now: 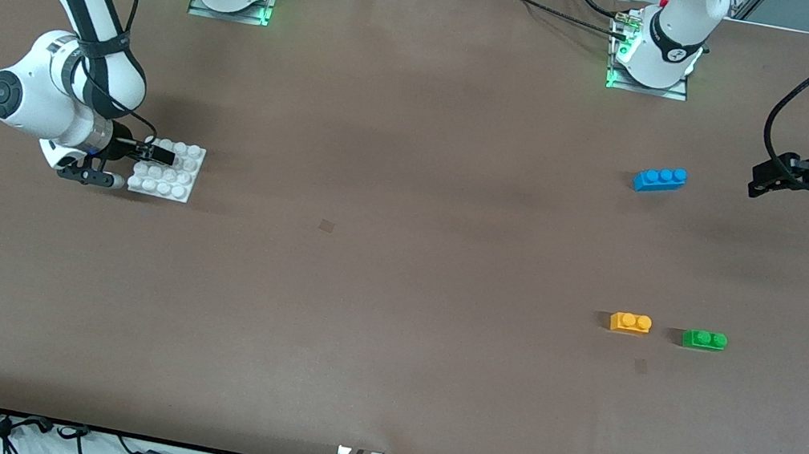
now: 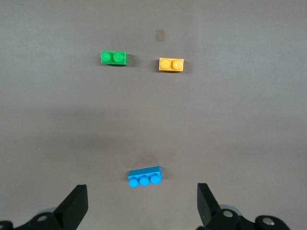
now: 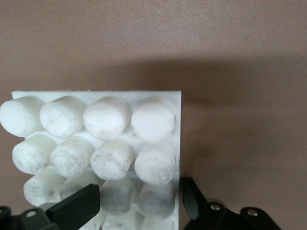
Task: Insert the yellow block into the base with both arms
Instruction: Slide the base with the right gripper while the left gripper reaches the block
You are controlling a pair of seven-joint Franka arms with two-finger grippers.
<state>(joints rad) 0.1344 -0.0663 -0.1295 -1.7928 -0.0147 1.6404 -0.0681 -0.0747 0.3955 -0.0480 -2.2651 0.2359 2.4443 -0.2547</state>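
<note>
The yellow block (image 1: 630,322) lies on the table toward the left arm's end, beside a green brick (image 1: 704,339); it also shows in the left wrist view (image 2: 171,64). The white studded base (image 1: 167,185) lies flat toward the right arm's end. My right gripper (image 1: 160,156) is down on the base (image 3: 96,94). In the right wrist view the gripper (image 3: 139,196) is shut on the base, one finger against its edge and the other among the studs. My left gripper (image 1: 759,179) waits open and empty in the air; the left wrist view shows it (image 2: 141,201) over the table by the blue brick.
A blue three-stud brick (image 1: 660,179) lies farther from the front camera than the yellow block, also in the left wrist view (image 2: 144,176). The green brick (image 2: 113,58) lies beside the yellow one. Both arm bases stand along the table's back edge.
</note>
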